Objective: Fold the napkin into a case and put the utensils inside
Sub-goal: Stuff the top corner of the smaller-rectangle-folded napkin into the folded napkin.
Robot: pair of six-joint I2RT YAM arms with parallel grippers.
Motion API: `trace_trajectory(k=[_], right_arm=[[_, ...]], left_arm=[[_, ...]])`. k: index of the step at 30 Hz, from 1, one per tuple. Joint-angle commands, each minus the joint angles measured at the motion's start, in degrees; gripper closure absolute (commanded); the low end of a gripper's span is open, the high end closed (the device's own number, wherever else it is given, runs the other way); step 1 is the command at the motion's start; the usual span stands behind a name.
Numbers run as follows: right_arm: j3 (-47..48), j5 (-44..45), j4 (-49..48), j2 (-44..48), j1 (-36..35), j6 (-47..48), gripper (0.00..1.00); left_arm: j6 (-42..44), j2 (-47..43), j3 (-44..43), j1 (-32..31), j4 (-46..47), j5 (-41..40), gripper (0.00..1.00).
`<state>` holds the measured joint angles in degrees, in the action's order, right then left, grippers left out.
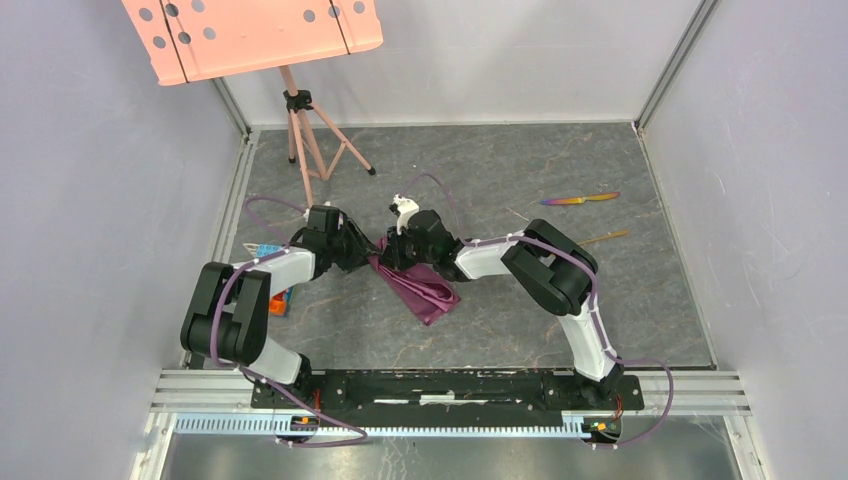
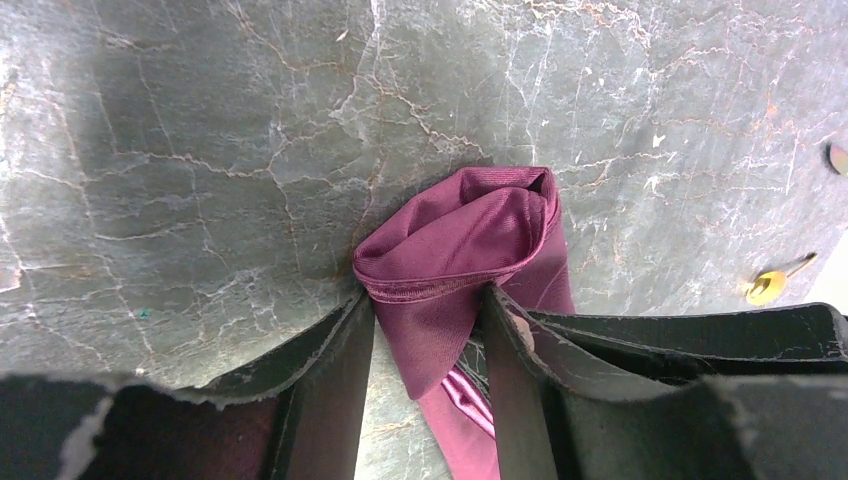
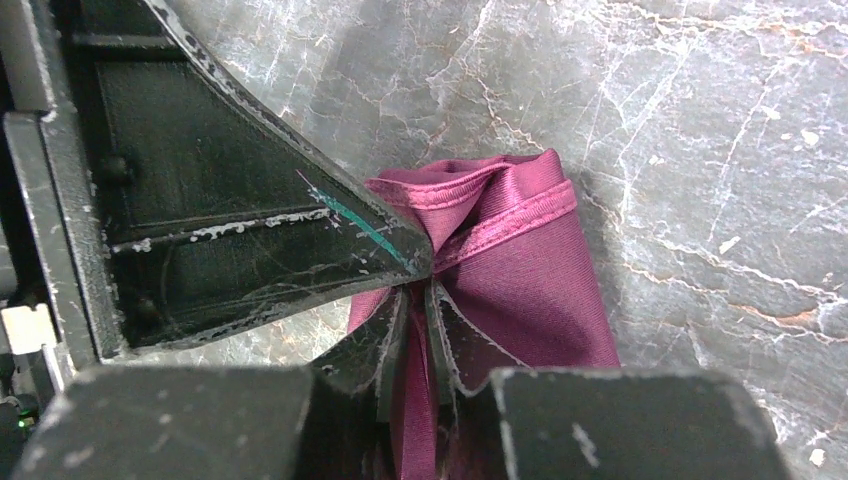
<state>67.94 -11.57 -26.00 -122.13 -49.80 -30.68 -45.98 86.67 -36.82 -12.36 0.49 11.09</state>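
Observation:
The plum-purple napkin (image 1: 428,290) lies bunched in a narrow strip in the middle of the table. Both grippers meet at its far left end. My left gripper (image 1: 368,252) has a rolled fold of the napkin (image 2: 470,230) between its part-open fingertips (image 2: 425,300). My right gripper (image 1: 395,250) is shut tight on a thin pleat of the napkin (image 3: 520,270), with its tips (image 3: 418,290) against the left gripper's finger (image 3: 250,220). The iridescent knife (image 1: 580,199) and the gold spoon (image 1: 605,238) lie at the far right. The spoon's bowl also shows in the left wrist view (image 2: 768,287).
A pink perforated stand (image 1: 250,30) on a tripod (image 1: 305,140) stands at the back left. A small blue-and-orange object (image 1: 276,298) lies under my left arm. Grey walls close in the table on three sides.

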Motion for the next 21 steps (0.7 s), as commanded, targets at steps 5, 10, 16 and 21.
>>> trace_trajectory(k=[5, 10, 16, 21], right_arm=[[0.89, 3.61, 4.54, 2.70, -0.55, 5.74, 0.77], [2.70, 1.42, 8.71, 8.92, -0.48, 7.89, 0.65], [0.58, 3.20, 10.99, 11.69, -0.47, 11.93, 0.64], [-2.53, 2.45, 8.37, 11.02, -1.20, 11.96, 0.74]], left_arm=[[4.78, -0.32, -1.54, -0.30, -5.93, -2.58, 0.48], [5.14, -3.08, -0.17, -0.46, -6.89, -4.01, 0.48], [6.52, -6.59, 0.61, -1.03, -9.67, -5.84, 0.48], [6.51, -4.79, 0.87, -1.50, -8.44, -5.40, 0.47]])
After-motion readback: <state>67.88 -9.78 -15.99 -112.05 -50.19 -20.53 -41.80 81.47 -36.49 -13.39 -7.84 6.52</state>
